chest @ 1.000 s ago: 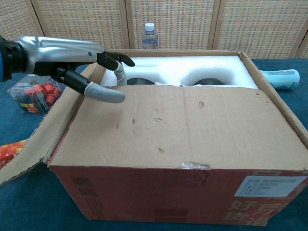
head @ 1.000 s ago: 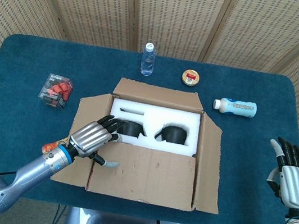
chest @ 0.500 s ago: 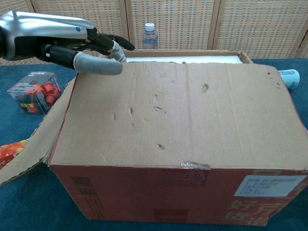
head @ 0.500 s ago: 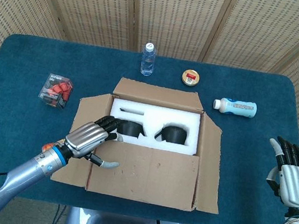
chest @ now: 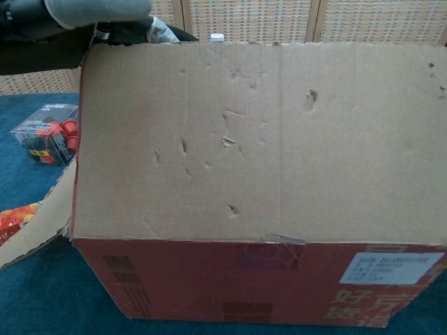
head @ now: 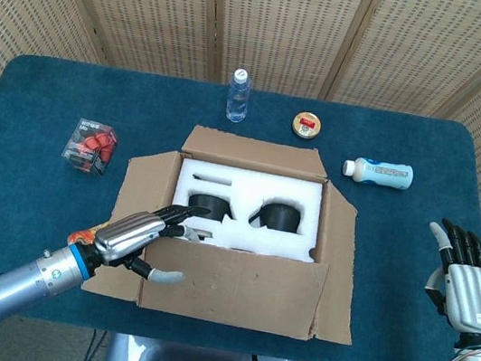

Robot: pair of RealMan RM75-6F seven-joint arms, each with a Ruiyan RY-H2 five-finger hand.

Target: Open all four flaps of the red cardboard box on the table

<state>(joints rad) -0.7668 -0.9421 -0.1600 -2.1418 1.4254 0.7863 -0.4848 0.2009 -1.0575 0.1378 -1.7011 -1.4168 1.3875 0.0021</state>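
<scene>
The near flap point(chest: 258, 139) of the red cardboard box point(head: 245, 236) has swung up since a second ago. Then it lay almost flat over the front half of the opening; now it is partly raised, still leaning inward, filling most of the chest view and hiding the foam insert point(head: 251, 202) from that camera. The left robot hand point(head: 136, 235) has gone up with it: its fingers point(head: 182, 217) reach over the flap's left top corner on the inside, and the thumb point(head: 161, 274) lies against the outer face, so it grips that corner. The right robot hand point(head: 462, 275) waits well to the right of the box, fingers spread and holding nothing, much as before.

By my reading this is the last flap to go. The far flap, left flap and right flap already lie folded outward, so the near one only needs carrying past vertical and down toward the robot.

The box sits in the middle of the tabletop point(head: 43, 94), which is covered in dark blue cloth. Behind the box stand a water bottle point(head: 237, 95) and a small round tin point(head: 305, 124); behind and to its right lies a white bottle point(head: 379, 172) on its side. Left of the box is a clear packet of red pieces point(head: 89, 145). Woven wicker screens point(head: 275, 21) close off the room behind.
</scene>
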